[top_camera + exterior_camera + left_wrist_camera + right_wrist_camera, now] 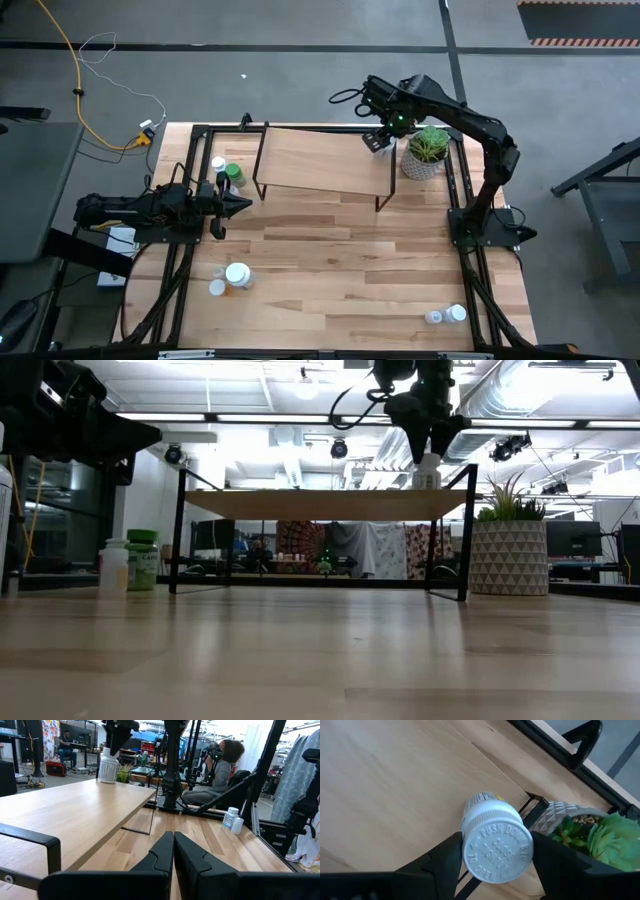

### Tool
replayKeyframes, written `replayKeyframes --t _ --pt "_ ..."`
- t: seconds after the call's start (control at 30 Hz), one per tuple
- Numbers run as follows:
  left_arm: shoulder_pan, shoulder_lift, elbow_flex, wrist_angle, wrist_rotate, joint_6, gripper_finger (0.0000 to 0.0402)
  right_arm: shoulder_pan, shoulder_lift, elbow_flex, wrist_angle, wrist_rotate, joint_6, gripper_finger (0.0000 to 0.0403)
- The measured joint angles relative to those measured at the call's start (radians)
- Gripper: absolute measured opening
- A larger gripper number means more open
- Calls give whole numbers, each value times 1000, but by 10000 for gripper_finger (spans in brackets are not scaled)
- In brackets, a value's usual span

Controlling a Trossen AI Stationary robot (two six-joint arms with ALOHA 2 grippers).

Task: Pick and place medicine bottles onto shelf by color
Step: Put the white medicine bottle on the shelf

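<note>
over the shelf's point(320, 160) two o'clock corner, the right gripper point(495, 851) clamps a white-capped medicine bottle point(495, 842) by its cap, upright, seemingly to stand it there beside the plant point(428, 150), while the left gripper point(232, 204), fingers pressed together, waits at the desk's point(330, 270) nine o'clock edge.

Two dark six-joint arms are shown, both finished in matte black. The right arm point(470, 125) is built of slender links joined by rounded joint housings — a black cable loop is seen near its wrist, beside a small green indicator light. The left arm point(150, 208) is likewise black, ending in the left gripper point(173, 851), whose two fingers are formed as flat, tapered wedges — smooth and unmarked.
</note>
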Motion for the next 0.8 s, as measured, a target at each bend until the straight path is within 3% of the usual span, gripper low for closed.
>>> replayKeyframes --t 0.6,0.8 --pt "0 0 0 0 0 0 3 0 0 0 2 3 21 218" --pt "0 0 0 0 0 0 3 0 -1 0 -2 -116 -7 218"
